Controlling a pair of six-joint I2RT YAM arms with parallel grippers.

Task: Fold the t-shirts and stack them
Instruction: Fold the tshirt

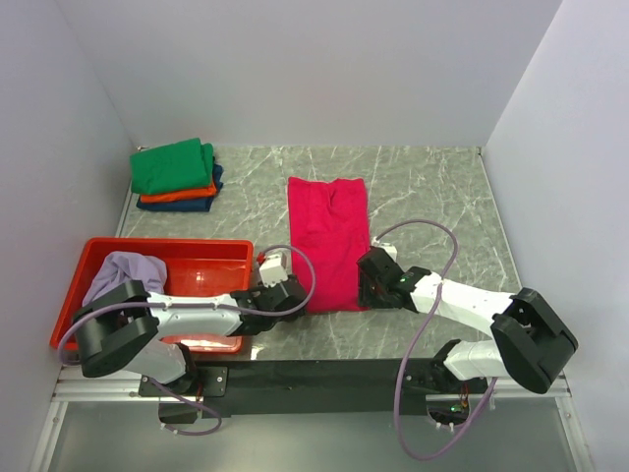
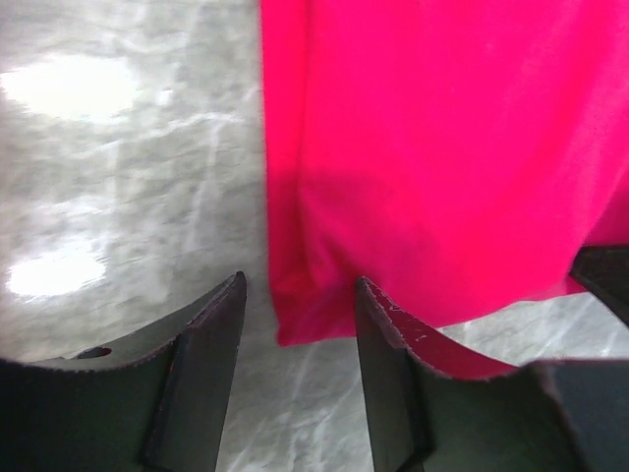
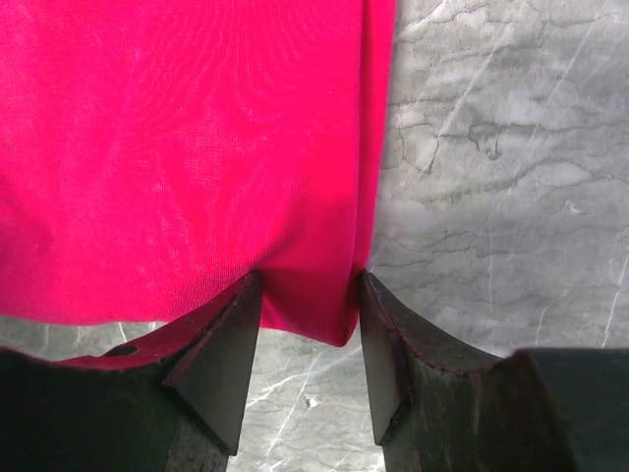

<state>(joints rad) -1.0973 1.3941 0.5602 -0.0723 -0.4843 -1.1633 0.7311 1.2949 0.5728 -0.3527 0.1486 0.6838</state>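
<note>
The crimson-pink t-shirt lies flat on the marble table as a long folded strip. My left gripper is low at its near left corner. In the left wrist view that gripper is open, and the shirt corner lies between its fingertips. My right gripper sits at the near right corner. In the right wrist view it is open, straddling the shirt corner. The green shirt, orange shirt and dark blue shirt form a folded stack at the back left. The lavender shirt lies crumpled in the tray.
A rigid red tray stands at the near left, beside my left arm. White walls close the table at the back and on both sides. Bare marble shows to the right of the pink shirt.
</note>
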